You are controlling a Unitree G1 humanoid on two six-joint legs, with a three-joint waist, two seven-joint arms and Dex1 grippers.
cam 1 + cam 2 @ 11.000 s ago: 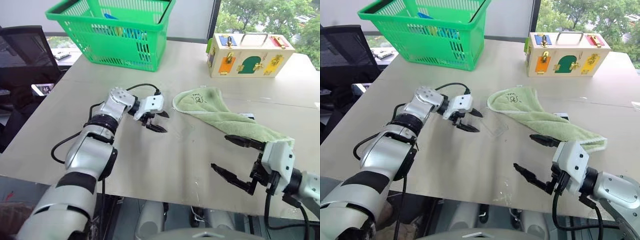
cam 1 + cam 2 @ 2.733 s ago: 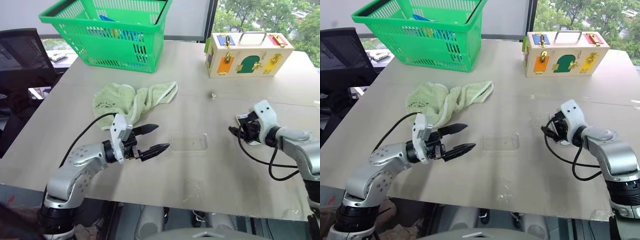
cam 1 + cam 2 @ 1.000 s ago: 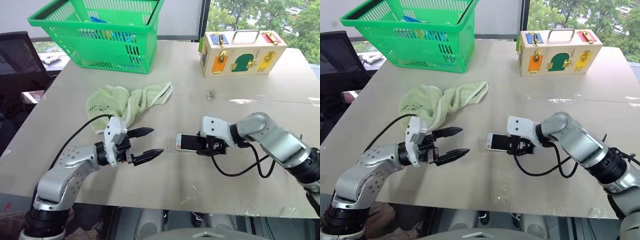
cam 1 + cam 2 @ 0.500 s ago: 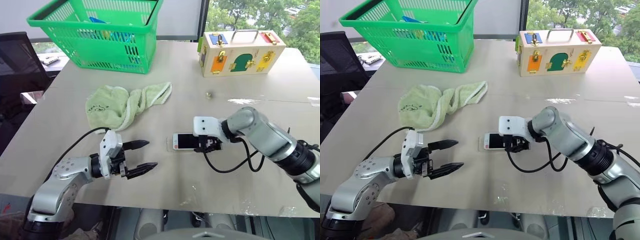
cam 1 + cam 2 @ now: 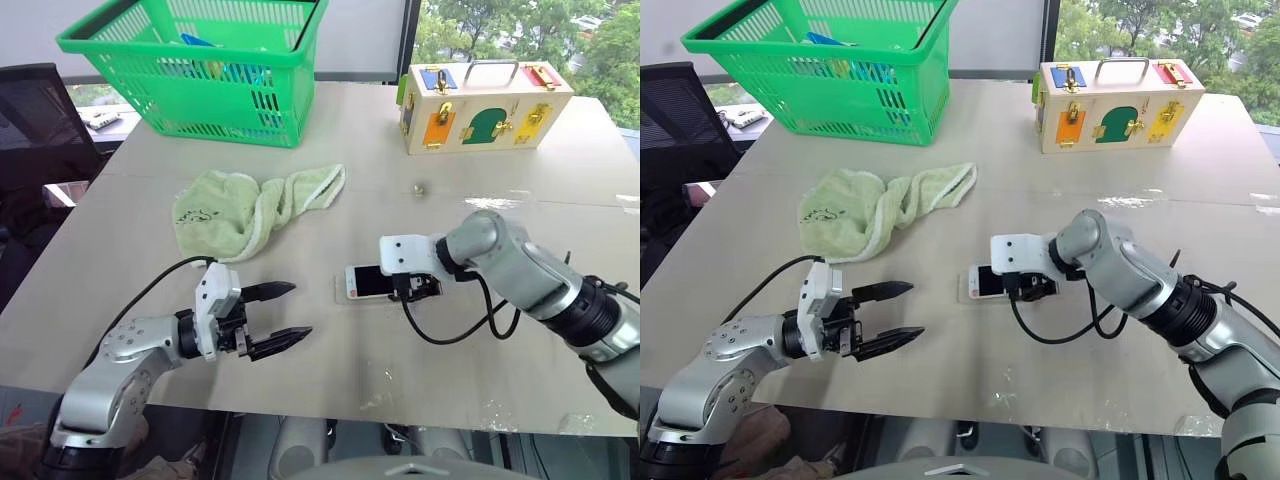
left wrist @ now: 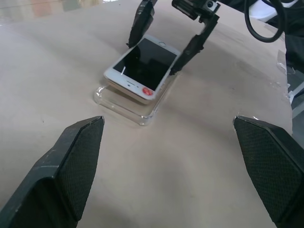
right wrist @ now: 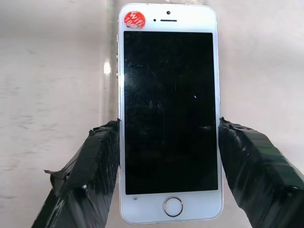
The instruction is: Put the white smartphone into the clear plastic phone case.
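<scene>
The white smartphone [image 7: 168,114], black screen up with a red sticker at one corner, sits between the two fingers of my right gripper [image 5: 410,288], which is shut on its long sides. It lies over the clear plastic phone case [image 6: 124,105] on the table. Its near end rides slightly above the case's rim in the left wrist view. From the head, the phone [image 5: 368,282] is at mid-table and the case shows as a faint edge [image 5: 340,291] beside it. My left gripper [image 5: 300,310] hovers open and empty to the left, pointing at the phone.
A crumpled green towel [image 5: 250,205] lies behind the left gripper. A green basket [image 5: 200,65] stands at the back left and a wooden latch box [image 5: 485,105] at the back right. A small bead [image 5: 419,187] sits mid-table. A black chair [image 5: 40,140] stands off the left edge.
The left gripper has drawn back a little toward the near table edge and risen slightly. The right gripper has come down and closed on the phone, now held over the case.
</scene>
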